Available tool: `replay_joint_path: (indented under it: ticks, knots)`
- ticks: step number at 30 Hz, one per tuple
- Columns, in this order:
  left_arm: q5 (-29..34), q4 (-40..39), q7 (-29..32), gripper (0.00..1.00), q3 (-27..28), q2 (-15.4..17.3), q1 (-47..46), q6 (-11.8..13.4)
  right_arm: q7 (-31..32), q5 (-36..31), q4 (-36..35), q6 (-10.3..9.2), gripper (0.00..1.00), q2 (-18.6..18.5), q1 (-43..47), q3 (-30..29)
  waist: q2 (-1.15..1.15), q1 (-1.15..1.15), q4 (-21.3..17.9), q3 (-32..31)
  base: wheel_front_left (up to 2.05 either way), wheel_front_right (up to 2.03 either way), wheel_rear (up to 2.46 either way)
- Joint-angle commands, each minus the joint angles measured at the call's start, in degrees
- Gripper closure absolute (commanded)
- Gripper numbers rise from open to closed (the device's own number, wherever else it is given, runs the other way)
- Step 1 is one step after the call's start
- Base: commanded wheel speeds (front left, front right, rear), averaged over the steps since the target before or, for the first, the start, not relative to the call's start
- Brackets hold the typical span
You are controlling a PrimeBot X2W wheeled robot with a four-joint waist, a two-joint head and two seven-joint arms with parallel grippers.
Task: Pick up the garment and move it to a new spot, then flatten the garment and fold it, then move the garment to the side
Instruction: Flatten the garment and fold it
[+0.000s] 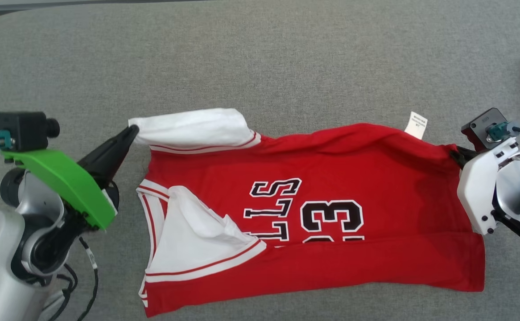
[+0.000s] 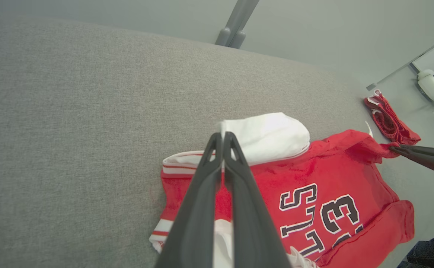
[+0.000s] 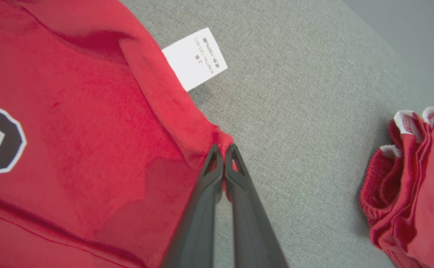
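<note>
Red jersey (image 1: 376,178) lies pinched between left tool (image 1: 134,129) and right tool (image 1: 456,154).

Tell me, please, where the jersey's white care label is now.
In the head view the white label sticks out past the red jersey's far edge, on the right side, close to the right pincer.

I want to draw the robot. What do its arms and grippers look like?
The left gripper and right gripper each have two long, dark, pointed fingers. The left wrist wears a bright green cover under a black boxy camera, with black cables. The right wrist has a white shell.
</note>
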Motion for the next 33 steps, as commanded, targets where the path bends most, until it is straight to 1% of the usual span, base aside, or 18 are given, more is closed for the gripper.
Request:
replay_joint_path:
  ticks: [1,4,7,8,11,16,19,24,27,31,33]
  knots:
    - [-0.8,-1.2,-0.6,1.0,0.6,0.7,2.2,0.8,-0.3,0.5,-0.2,-0.1,1.0,-0.8,0.5,0.3,0.0,0.0,0.5,-0.8,0.0,0.0,0.0]
    - [-1.6,-4.8,-1.9,1.0,1.4,1.4,7.0,2.0,0.4,1.5,-0.5,-0.1,1.0,-2.8,0.8,2.1,0.0,0.0,0.9,-1.4,0.0,0.0,0.0]
    - [-2.1,-8.0,-3.2,1.0,1.8,1.8,12.1,3.4,1.1,2.8,-1.1,-0.11,1.0,-5.6,0.7,4.8,0.0,0.0,1.3,-2.0,0.0,0.0,0.0]
    - [-2.5,-9.8,-4.7,1.0,2.1,1.4,15.4,4.4,1.2,3.1,-1.4,-0.11,1.0,-7.1,-0.1,6.4,0.0,0.0,1.6,-2.2,0.0,0.0,0.0]
    - [-3.4,-11.5,-7.2,1.0,1.9,-0.4,20.1,5.3,0.6,3.6,-1.0,-0.11,1.0,-8.3,-1.1,7.8,0.0,0.0,2.2,-2.7,0.0,0.0,0.0]
    - [-4.4,-11.3,-10.1,1.0,1.4,-3.0,24.4,5.2,-1.5,5.9,0.1,-0.1,1.0,-8.2,1.3,7.0,0.0,0.0,3.9,-3.8,0.0,0.0,0.0]
    - [-4.8,-10.7,-10.9,1.0,1.2,-3.5,25.8,5.1,-2.3,7.1,-0.1,-0.1,1.0,-8.4,3.9,6.2,0.0,0.0,4.5,-4.4,0.0,0.0,0.0]
    - [-5.1,-10.3,-11.1,1.0,1.0,-3.4,27.6,5.3,-2.9,7.7,-1.4,-0.1,1.0,-10.5,7.3,5.1,0.0,0.0,4.6,-5.0,0.0,0.0,0.0]
    - [-5.1,-10.4,-11.3,1.0,0.9,-3.7,28.2,5.5,-2.8,7.8,-2.1,-0.11,1.0,-11.5,7.8,5.0,0.0,0.0,4.4,-5.1,0.0,0.0,0.0]
    - [-5.1,-10.9,-11.9,1.0,0.9,-4.3,28.9,5.7,-1.7,8.2,-3.4,-0.11,1.0,-13.4,7.5,6.7,0.0,0.0,4.2,-5.4,0.0,0.0,0.0]
    - [-5.6,-11.2,-12.5,1.0,1.2,-4.8,29.2,5.3,-1.3,8.4,-3.7,-0.11,1.0,-14.3,6.9,7.1,0.0,0.0,4.3,-5.6,0.0,0.0,0.0]
